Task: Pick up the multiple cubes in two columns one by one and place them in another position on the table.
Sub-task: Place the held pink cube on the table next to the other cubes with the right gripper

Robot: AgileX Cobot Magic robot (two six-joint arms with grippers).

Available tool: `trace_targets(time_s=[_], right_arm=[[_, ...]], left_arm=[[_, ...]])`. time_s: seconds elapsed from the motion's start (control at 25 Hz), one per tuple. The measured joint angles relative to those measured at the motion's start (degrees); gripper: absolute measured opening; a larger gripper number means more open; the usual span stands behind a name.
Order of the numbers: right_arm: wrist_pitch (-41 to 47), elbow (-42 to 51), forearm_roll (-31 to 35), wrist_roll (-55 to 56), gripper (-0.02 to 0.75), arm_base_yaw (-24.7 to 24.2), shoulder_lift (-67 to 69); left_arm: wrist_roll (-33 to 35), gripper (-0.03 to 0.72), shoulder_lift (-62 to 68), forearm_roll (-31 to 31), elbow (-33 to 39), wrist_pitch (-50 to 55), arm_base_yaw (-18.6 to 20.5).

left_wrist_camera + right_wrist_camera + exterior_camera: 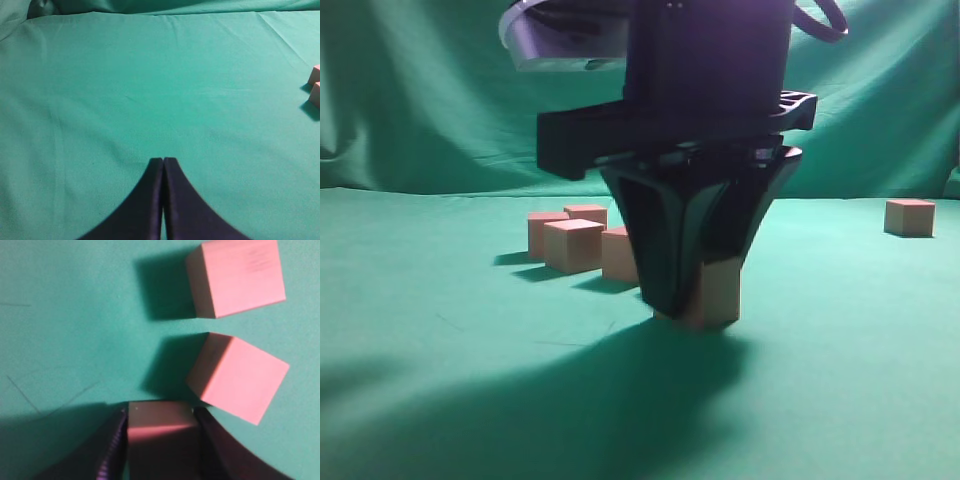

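In the exterior view my right gripper (700,300) reaches down over a cube (722,295) that stands on the green table (440,400). The right wrist view shows this cube (160,427) between the fingers of that gripper (160,412). A thin strip of green shows between the left finger (112,450) and the cube, so the jaws stand slightly open around it. Two more cubes (235,277) (240,377) lie just ahead and to the right. My left gripper (163,160) is shut, with nothing in it, over bare cloth.
A cluster of several cubes (574,245) sits left of and behind the right gripper. A single cube (909,217) lies far right near the draped green backdrop (420,90). Two cube edges (315,85) show at the right border of the left wrist view.
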Motion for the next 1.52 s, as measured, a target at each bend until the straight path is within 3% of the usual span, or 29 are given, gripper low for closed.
trace_targets(time_s=[0.08, 0.16, 0.84, 1.12, 1.36, 1.52], right_arm=[[0.0, 0.0, 0.0, 0.0, 0.319, 0.0, 0.0], [0.0, 0.0, 0.0, 0.0, 0.396, 0.0, 0.0], [0.61, 0.0, 0.34, 0.0, 0.381, 0.0, -1.12], [3.03, 0.0, 0.81, 1.0, 0.622, 0.0, -3.62], [5.83, -0.52, 0.81, 1.11, 0.609, 0.0, -6.84], [12.2, -4.68, 0.54, 1.2, 0.609, 0.0, -10.87]], left_arm=[[0.0, 0.0, 0.0, 0.0, 0.0, 0.0, 0.0], [0.0, 0.0, 0.0, 0.0, 0.0, 0.0, 0.0], [0.0, 0.0, 0.0, 0.0, 0.0, 0.0, 0.0], [0.0, 0.0, 0.0, 0.0, 0.0, 0.0, 0.0], [0.0, 0.0, 0.0, 0.0, 0.0, 0.0, 0.0], [0.0, 0.0, 0.0, 0.0, 0.0, 0.0, 0.0]])
